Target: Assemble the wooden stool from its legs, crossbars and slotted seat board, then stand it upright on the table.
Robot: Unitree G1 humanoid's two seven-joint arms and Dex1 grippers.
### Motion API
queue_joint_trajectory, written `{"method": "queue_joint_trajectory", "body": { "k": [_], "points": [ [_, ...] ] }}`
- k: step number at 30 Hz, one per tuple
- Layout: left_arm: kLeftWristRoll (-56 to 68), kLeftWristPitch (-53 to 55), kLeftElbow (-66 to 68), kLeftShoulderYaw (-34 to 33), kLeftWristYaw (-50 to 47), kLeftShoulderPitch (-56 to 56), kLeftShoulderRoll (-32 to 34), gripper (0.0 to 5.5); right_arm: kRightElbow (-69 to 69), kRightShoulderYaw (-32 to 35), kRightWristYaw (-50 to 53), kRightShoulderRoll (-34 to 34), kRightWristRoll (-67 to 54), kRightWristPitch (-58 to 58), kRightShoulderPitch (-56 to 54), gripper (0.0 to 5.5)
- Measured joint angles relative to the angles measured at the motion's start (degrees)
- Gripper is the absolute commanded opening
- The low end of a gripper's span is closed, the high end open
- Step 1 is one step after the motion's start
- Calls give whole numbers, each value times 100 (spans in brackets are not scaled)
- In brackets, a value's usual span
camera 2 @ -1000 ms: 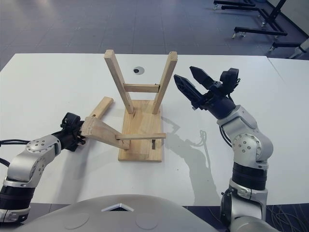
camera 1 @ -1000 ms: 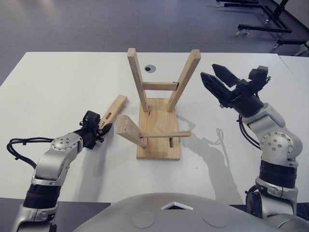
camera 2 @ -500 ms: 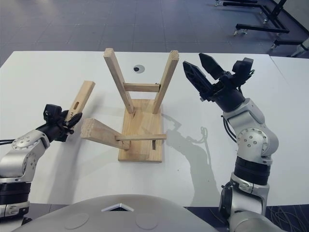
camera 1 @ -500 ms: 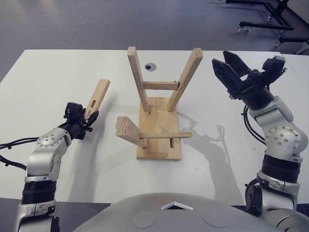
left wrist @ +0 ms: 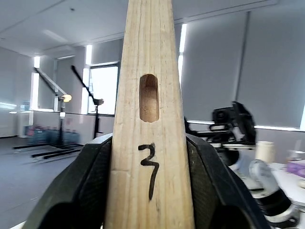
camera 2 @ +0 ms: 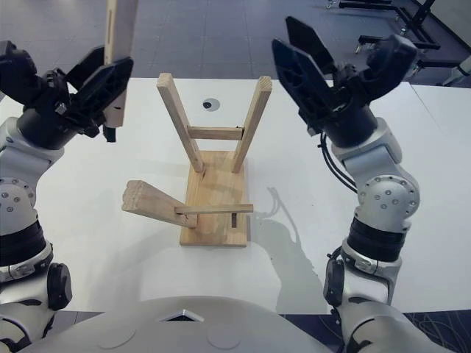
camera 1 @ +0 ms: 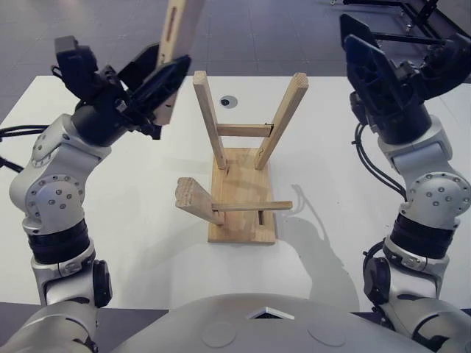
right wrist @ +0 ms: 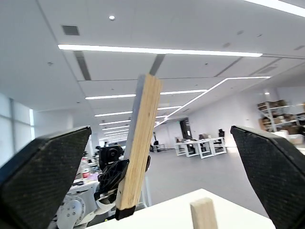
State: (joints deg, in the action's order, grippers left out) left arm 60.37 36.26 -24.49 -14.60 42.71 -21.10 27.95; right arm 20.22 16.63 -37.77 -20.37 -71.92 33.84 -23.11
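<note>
My left gripper (camera 1: 163, 71) is shut on a loose wooden leg (camera 1: 175, 51), held upright high above the table's left side. In the left wrist view that leg (left wrist: 150, 119) shows a slot and a handwritten mark between the fingers (left wrist: 90, 191). The seat board (camera 1: 243, 220) lies flat mid-table. Two legs (camera 1: 209, 121) (camera 1: 282, 118) stand in it, joined by a crossbar (camera 1: 243, 131). Another leg (camera 1: 196, 198) stands at the board's near left with a crossbar (camera 1: 254, 206) sticking out to the right. My right gripper (camera 1: 360, 48) hangs open, raised to the right of the stool parts.
The white table (camera 1: 110, 243) has a small round hole (camera 1: 229, 104) behind the stool parts. Bare tabletop lies on both sides of the board. Metal frames (camera 1: 412, 33) stand on the floor at the far right.
My left gripper has lifted the loose leg off the table and swung it upright, high on the left. The right gripper has risen and stayed open. The stool parts have not moved.
</note>
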Motion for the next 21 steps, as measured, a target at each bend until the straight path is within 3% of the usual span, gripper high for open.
{"method": "queue_joint_trajectory", "body": {
  "k": [8, 20, 21],
  "points": [
    [227, 298, 118, 531, 854, -204, 174, 204, -71, -483, -121, 323, -110, 34, -299, 540],
    [-20, 364, 433, 1007, 1306, -208, 183, 204, -183, -1033, -338, 492, -5, 232, -597, 540],
    [-44, 363, 457, 1030, 1324, -208, 183, 204, -189, -1043, -345, 493, -3, 235, -598, 520]
  ]
}}
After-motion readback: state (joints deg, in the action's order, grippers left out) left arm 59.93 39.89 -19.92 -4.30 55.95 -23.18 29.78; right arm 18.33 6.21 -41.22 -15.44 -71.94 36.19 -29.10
